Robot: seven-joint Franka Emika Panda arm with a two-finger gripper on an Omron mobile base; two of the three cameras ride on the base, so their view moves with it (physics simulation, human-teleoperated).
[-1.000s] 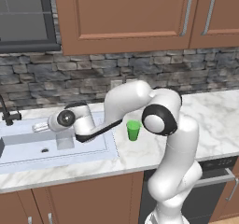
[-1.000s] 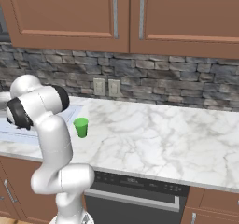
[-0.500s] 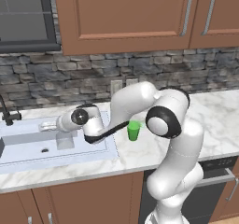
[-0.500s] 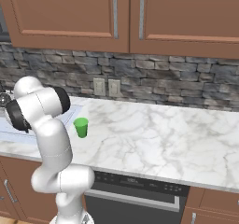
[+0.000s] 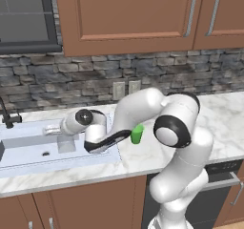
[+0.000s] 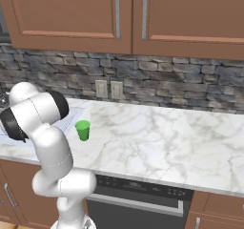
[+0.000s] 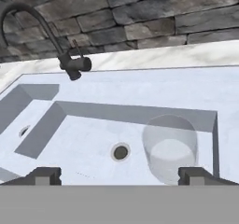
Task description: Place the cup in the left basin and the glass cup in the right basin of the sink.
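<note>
**Glass cup rests in sink's right basin as robot's hand hangs open above it**

The glass cup (image 7: 170,148) stands upright on the floor of the right basin (image 7: 93,139), beside the small dark drain hole (image 7: 121,151) and close to the basin's right-hand wall as the hand view frames it. The hand (image 7: 119,175) hovers over the sink (image 5: 28,163) with its two dark fingertips (image 7: 44,175) spread wide, one to either side of the frame; nothing lies between them and nothing is gripped. The tumbler sits just inside the right-hand fingertip, apparently apart from it, though at this angle it is hard to tell how near the tip is to the glass.

A centre divider (image 7: 39,129) separates this recess from the left basin (image 7: 18,120), where a second drain hole shows at the edge of the frame. The thin dark tap (image 7: 51,38) curves up from the rear rim, in front of the grey stone backsplash (image 7: 140,13).

From the left base view, the white arm (image 5: 143,113) reaches out from the lower right and across the marble tabletop (image 5: 224,118) toward the sink, its hand over the right basin, where the glass cup (image 5: 66,143) shows as a pale shape below it. The cup (image 5: 137,134), small and bright green, stands upright on the tabletop just right of the sink's rim, partly behind the forearm. In the right base view the same cup (image 6: 83,130) stands alone on the marble near the sink's edge, below the wall outlets (image 6: 108,88) and the brown wooden cabinets (image 6: 124,13).
</note>
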